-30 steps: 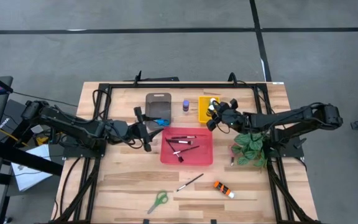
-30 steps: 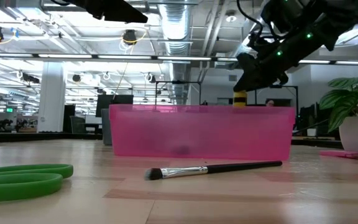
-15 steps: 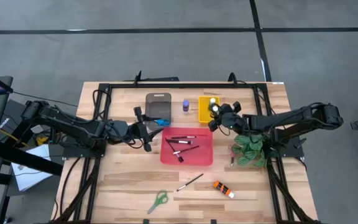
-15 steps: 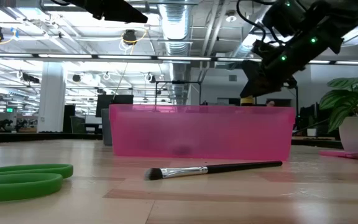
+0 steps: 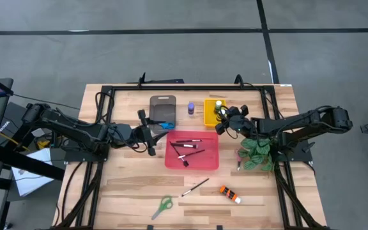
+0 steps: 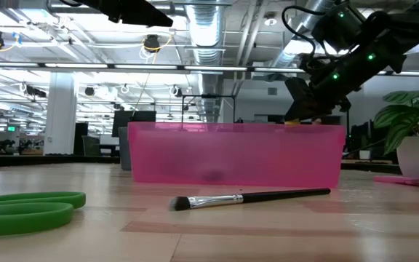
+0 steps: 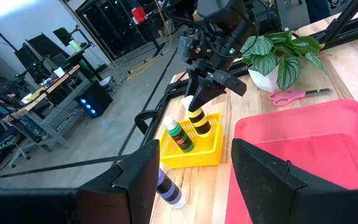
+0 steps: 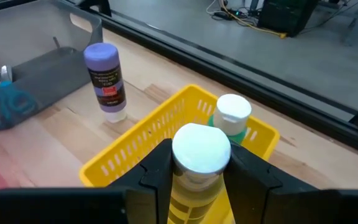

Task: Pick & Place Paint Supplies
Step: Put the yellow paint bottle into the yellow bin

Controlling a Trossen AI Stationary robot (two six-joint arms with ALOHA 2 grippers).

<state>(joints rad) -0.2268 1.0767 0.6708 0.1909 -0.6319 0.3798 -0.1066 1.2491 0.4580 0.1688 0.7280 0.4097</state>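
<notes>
My right gripper [image 5: 221, 119] is shut on a yellow paint bottle [image 7: 197, 119] with a white cap [image 8: 201, 149], over the yellow tray [image 5: 209, 115]. A green bottle [image 8: 232, 115] stands upright in that tray, right beside the yellow one. A purple bottle [image 8: 106, 81] stands on the table between the yellow tray and the grey tray [image 5: 163, 107]. My left gripper [image 5: 151, 133] hangs open above the table, left of the red tray [image 5: 192, 153], with nothing between its fingers. Brushes lie in the red tray. My right gripper pinches the yellow bottle's body just under the white cap [image 8: 197, 186] between its two fingers [image 8: 157, 165]. The fingers slant down from the table's right side. The bottle stays upright, its lower end [image 7: 199, 129] inside the yellow tray; whether it stands on the tray's floor I cannot tell.
Near the front edge lie green scissors [image 5: 163, 206], a brush [image 5: 195, 187] and an orange tube [image 5: 230, 194]. A potted plant [image 5: 256, 152] stands at the right with pink scissors [image 7: 291, 95] beside it. Blue scissors [image 8: 5, 102] lie in the grey tray.
My right gripper has gone down with the yellow bottle, which stays upright. In the low view the bottle has sunk behind the red tray's wall, ending in the yellow tray beside the green bottle.
</notes>
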